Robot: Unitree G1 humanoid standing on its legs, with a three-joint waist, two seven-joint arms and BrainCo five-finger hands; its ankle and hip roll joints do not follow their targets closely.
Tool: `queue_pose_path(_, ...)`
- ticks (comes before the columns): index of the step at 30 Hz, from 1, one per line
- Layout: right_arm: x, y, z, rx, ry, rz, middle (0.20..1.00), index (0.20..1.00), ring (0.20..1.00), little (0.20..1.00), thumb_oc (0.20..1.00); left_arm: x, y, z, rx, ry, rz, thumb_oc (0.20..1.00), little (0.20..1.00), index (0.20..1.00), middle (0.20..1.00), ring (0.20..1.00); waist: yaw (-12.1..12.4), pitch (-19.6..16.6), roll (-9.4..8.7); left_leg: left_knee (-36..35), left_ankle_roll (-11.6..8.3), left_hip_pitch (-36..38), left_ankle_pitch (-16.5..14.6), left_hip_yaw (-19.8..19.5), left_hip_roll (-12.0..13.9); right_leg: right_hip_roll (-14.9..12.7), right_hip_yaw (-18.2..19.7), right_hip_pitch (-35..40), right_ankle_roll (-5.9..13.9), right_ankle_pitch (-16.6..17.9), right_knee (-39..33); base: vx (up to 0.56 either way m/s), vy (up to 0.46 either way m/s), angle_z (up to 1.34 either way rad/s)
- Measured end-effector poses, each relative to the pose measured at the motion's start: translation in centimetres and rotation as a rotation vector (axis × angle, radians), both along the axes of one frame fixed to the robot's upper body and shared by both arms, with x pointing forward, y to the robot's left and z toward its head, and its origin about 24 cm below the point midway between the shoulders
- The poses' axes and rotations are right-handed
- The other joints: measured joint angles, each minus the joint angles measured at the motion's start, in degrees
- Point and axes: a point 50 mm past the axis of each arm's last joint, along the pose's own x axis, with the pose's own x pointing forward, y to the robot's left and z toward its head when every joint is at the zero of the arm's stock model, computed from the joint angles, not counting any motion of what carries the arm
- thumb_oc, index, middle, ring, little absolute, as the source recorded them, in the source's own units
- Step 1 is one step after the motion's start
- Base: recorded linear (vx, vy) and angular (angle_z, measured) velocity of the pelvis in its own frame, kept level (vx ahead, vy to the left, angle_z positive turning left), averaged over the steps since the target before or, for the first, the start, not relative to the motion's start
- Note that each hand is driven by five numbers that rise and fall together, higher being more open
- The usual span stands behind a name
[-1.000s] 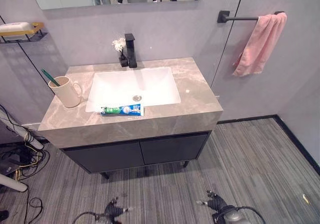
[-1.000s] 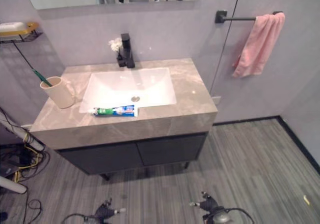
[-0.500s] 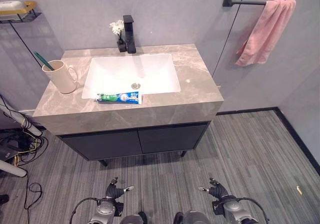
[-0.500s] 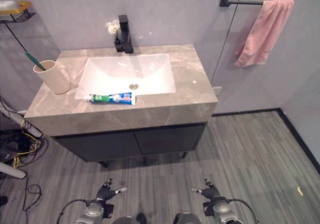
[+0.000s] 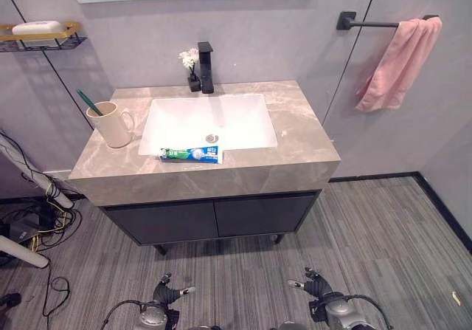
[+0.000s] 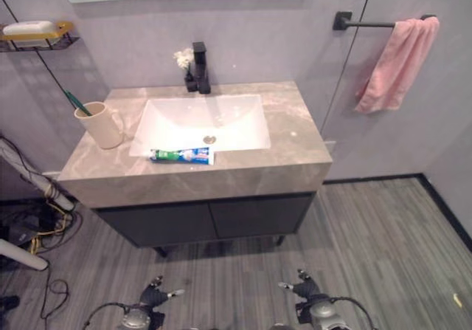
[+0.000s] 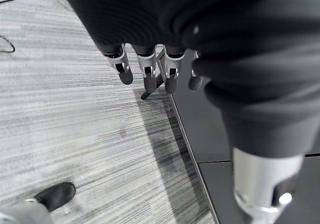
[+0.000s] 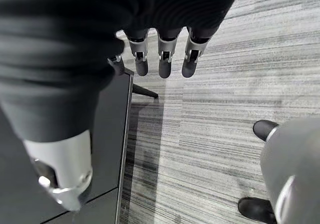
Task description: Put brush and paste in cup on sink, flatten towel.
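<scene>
Bathroom: grey-walled room with a striped grey floor, seen from above, where a grey marble vanity top [image 5: 295,134] on a dark cabinet carries the work
Shelf: yellow wire wall shelf [image 5: 40,38] at far left holds a white bar of soap, well apart from the job
Cup: cream ceramic mug [image 5: 110,124] stands upright at the counter's left end, handle toward the basin, mouth open to receive things
Brush: green-handled toothbrush [image 5: 89,102] already leans inside the mug, head down, handle slanting out to the left, so that part reads as done
Left hand: left hand [image 7: 150,73] hangs low in front of the cabinet, fingers straight and relaxed with nothing in them, far below the counter
Basin: white rectangular sink [image 5: 210,119] sits in the middle, a matte black tap [image 5: 206,68] and a small vase of white flowers [image 5: 191,63] at its back edge
Paste: blue, white and green toothpaste tube [image 5: 191,154] lies flat on the counter's front strip just before the basin, near the mug but outside it; likely the next item to lift
Right hand: right hand [image 8: 162,56] also hangs by the cabinet front, fingers extended and empty
Towel: pink cloth towel [image 5: 398,64] droops bunched from the right end of a black wall bar [image 5: 369,24], hanging in folds and not yet spread flat
</scene>
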Motion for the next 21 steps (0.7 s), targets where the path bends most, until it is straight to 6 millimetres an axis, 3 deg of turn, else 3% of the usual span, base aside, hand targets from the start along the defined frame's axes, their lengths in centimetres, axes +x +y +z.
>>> queue_pose_path(4,-0.4,-0.1,-0.1,-0.001,0.010,-0.004,1.000,1.000,1.000,1.000,1.000,0.0,0.0,0.0,0.000,0.000,-0.003,1.000,1.000,1.000,1.000,1.000,-0.2,1.5,0.22,-3.1,1.58,2.9,1.2,0.0,0.3,-1.7,0.2,-2.5,2.00,1.9,7.3,0.05,0.102,0.03)
queue_pose_path(5,-0.6,-0.1,-0.2,0.000,0.015,-0.006,1.000,1.000,1.000,1.000,1.000,-0.1,0.0,0.0,0.000,0.005,-0.013,1.000,1.000,1.000,1.000,1.000,0.0,1.8,-0.01,-3.5,1.90,3.3,1.1,-0.1,0.3,-2.7,0.1,-3.7,3.51,4.7,9.3,0.06,0.112,-0.04)
queue_pose_path(8,-0.1,0.0,0.0,0.002,0.000,-0.001,1.000,1.000,1.000,1.000,1.000,0.0,-0.2,0.0,0.010,0.008,-0.050,1.000,1.000,1.000,1.000,1.000,0.3,2.8,0.95,-5.0,1.89,3.8,1.7,0.0,0.8,-2.5,-0.2,-5.7,4.23,8.3,12.5,0.08,0.059,-0.10)
queue_pose_path(9,-0.1,0.0,0.0,0.001,0.000,-0.001,1.000,1.000,1.000,1.000,1.000,-0.2,-0.4,-0.1,0.024,0.022,-0.100,1.000,1.000,1.000,1.000,1.000,-0.5,3.8,0.97,-6.1,2.65,5.3,2.1,-0.3,0.3,-3.2,1.0,-8.4,4.18,10.1,17.7,0.14,-0.005,0.07)
queue_pose_path(10,-0.3,0.0,-0.1,0.005,0.003,-0.002,1.000,1.000,1.000,1.000,1.000,-0.8,-0.3,-0.3,0.030,0.042,-0.107,1.000,1.000,1.000,1.000,1.000,-1.0,4.1,1.09,-6.9,2.94,6.2,2.2,-0.2,0.3,-3.7,2.6,-9.3,5.24,8.2,16.6,0.16,-0.043,-0.02)
queue_pose_path(12,-0.2,0.2,0.0,0.008,-0.006,-0.002,1.000,1.000,1.000,1.000,1.000,-0.9,0.1,-0.3,0.042,0.054,-0.105,1.000,1.000,1.000,1.000,1.000,-1.0,3.9,0.23,-8.6,3.41,6.7,2.4,1.0,-0.5,-5.6,0.8,-9.6,7.29,9.1,5.0,0.15,-0.095,-0.13)
queue_pose_path(15,-0.2,0.6,-0.1,0.019,-0.009,0.000,1.000,1.000,1.000,1.000,1.000,-0.6,0.5,-0.2,0.057,0.050,-0.105,1.000,1.000,1.000,1.000,1.000,-1.4,3.7,-1.06,-9.6,3.20,6.8,2.5,0.4,-1.1,-6.1,2.1,-10.6,10.59,13.1,-9.4,0.16,-0.104,0.05)
queue_pose_path(19,0.3,0.7,0.1,0.022,-0.022,0.003,1.000,1.000,1.000,1.000,1.000,-0.2,0.6,0.0,0.064,0.039,-0.104,1.000,1.000,1.000,1.000,1.000,-1.9,3.5,-2.51,-11.2,1.44,8.9,2.3,-1.3,-0.9,-5.3,1.9,-8.1,10.15,20.9,-22.0,0.25,-0.098,0.25)
queue_pose_path(21,-0.2,0.8,-0.1,0.025,-0.011,0.000,1.000,1.000,1.000,1.000,1.000,-0.6,0.8,-0.1,0.068,0.050,-0.098,1.000,1.000,1.000,1.000,1.000,-2.7,2.9,-3.48,-11.3,-1.02,10.1,0.6,-4.0,-0.9,-5.0,3.6,-5.7,9.34,20.9,-22.9,0.49,-0.171,0.60)
